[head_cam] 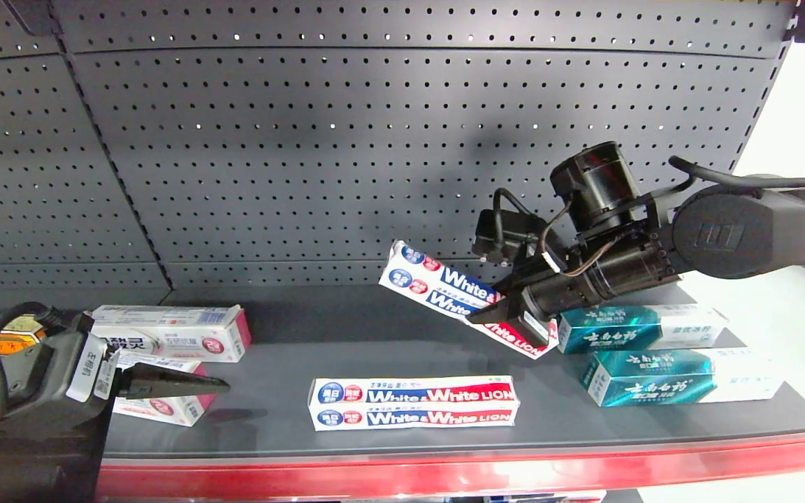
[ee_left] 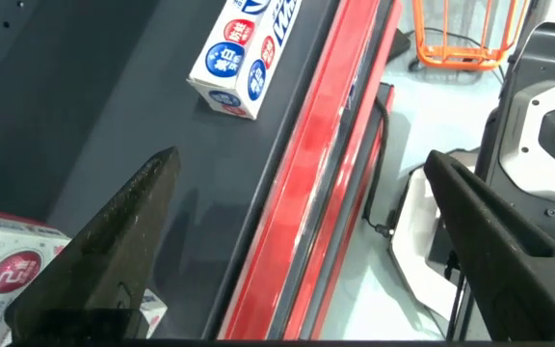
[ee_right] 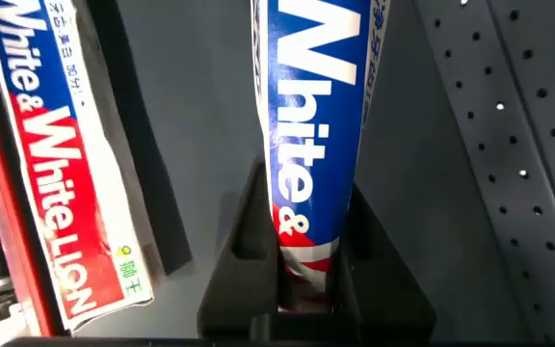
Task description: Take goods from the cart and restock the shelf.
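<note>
A: While it tilts above the shelf (head_cam: 291, 342), what's holding the toothpaste box (head_cam: 434, 279)?
B: Right gripper (head_cam: 507, 318), clamped toward one end, near the shelf's back. Probably light, stiff card, crushable, so grip the flat faces. Left gripper (ee_left: 302, 169) is spread wide, empty.

Head view, 3 o'clock: right arm (head_cam: 738, 234), matte black, with a bulbous faceted joint housing stamped with a square logo. Forward of that, a glossy ribbed black wrist cylinder (head_cam: 612, 276). A squat black motor can (head_cam: 595, 178) at 12 o'clock of the wrist. Thin black cables looped over it, plus a white connector (head_cam: 551, 262) with orange-brown wires. Right gripper (head_cam: 490, 316): black fingers (ee_right: 249, 231), wedge-shaped, tapering.

Head view, 8 o'clock: left arm (head_cam: 32, 412), dark grey-black casing, thick black cable (head_cam: 32, 306) arched over it, white printed labels (head_cam: 88, 363) stuck on. Left gripper (head_cam: 217, 383): long black wedge fingers (ee_left: 114, 251), matte, faintly textured faces.
</note>
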Tool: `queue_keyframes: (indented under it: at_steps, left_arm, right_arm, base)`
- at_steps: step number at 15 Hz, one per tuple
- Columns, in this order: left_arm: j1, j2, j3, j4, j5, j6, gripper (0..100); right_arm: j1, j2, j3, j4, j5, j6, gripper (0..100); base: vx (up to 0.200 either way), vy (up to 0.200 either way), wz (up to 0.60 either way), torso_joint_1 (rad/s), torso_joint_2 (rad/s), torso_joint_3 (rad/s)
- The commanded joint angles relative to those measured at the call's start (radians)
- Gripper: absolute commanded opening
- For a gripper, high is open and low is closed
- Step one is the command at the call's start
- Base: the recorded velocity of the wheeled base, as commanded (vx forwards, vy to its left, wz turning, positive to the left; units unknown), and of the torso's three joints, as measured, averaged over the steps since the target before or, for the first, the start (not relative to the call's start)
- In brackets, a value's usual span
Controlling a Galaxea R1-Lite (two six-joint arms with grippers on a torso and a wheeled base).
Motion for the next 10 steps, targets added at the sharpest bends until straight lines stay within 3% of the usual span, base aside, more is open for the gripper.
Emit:
queue_keyframes:
  at_steps: [1, 10]
  left_arm:
    - [0.000, -0.003, 0.016, 0.000, 0.000, -0.001, 100]
    - [0.002, -0.064, 0.089, -0.001, 0.002, -0.029, 100]
  right_arm:
    - [0.000, 0.007, 0.002, 0.003, 0.001, -0.023, 0]
    - [-0.012, -0.006, 0.037, 0.000, 0.022, -0.041, 0]
  base:
    - [0.000, 0.000, 0.00, 0.000, 0.00, 0.000]
    - [0.000, 0.000, 0.00, 0.000, 0.00, 0.000]
